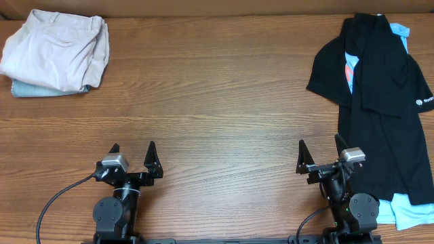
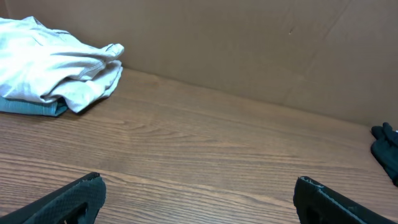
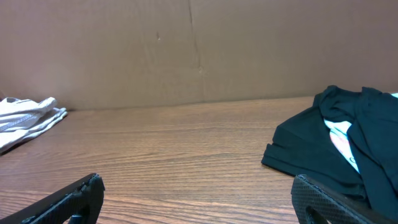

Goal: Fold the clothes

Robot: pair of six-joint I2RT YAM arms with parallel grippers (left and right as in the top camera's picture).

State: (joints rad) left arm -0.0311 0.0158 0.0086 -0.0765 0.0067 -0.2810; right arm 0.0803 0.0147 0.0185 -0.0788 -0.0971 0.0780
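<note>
- The right pincer [image 1: 319, 144] stands wide open and holds nothing. It is raised near the front edge of the table [image 1: 217, 102], with its fingers pointing toward the far side.
- The left pincer [image 1: 133, 146] is likewise spread and empty, level with its partner on the other half of the table.
- The clothes [image 1: 380, 115] lie in a loose, unfolded heap just to the right of the right pincer and ahead of it. The near edge of the heap is close beside that arm, but nothing touches.
- A black T-shirt [image 1: 369, 74] lies on top, with one sleeve splayed toward the table's middle. A light blue tee [image 1: 407, 211] peeks out beneath it at the near and far ends. A small white logo [image 1: 424, 102] shows on a black sleeve at the right edge.
- The heap's long axis runs from the far edge toward the robot, roughly parallel to the right arm's reach.
- The right arm is clearly the nearer one, while the left is well apart from the heap, so the first reach likely falls to the right.
- A beige folded garment [image 1: 57, 44] rests on a pale blue folded garment [image 1: 27, 89] in the far left corner.
</note>
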